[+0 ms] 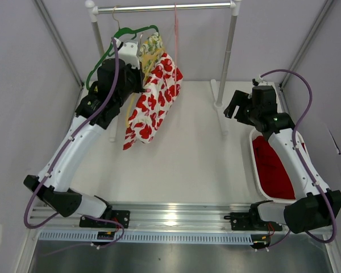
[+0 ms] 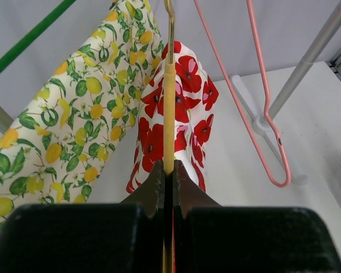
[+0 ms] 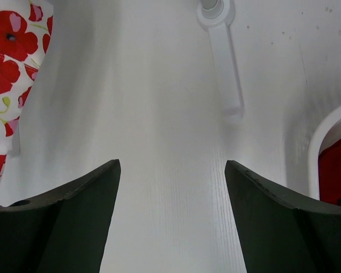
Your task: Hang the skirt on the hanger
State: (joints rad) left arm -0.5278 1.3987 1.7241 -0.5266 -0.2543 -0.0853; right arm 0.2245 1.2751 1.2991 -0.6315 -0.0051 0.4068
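A white skirt with red poppies hangs from a thin yellow hanger, off the rail and above the table's left part. My left gripper is shut on that yellow hanger's wire; in the top view it is right beside the skirt's upper edge. The poppy skirt drapes just behind the wire. My right gripper hovers to the right of the rack's post, open with nothing between its fingers, over bare table. The poppy skirt's edge shows at its far left.
A lemon-print skirt hangs on a green hanger from the rail. An empty pink hanger hangs next to it. The rack's post and foot stand mid-table. A white tray at the right holds red cloth.
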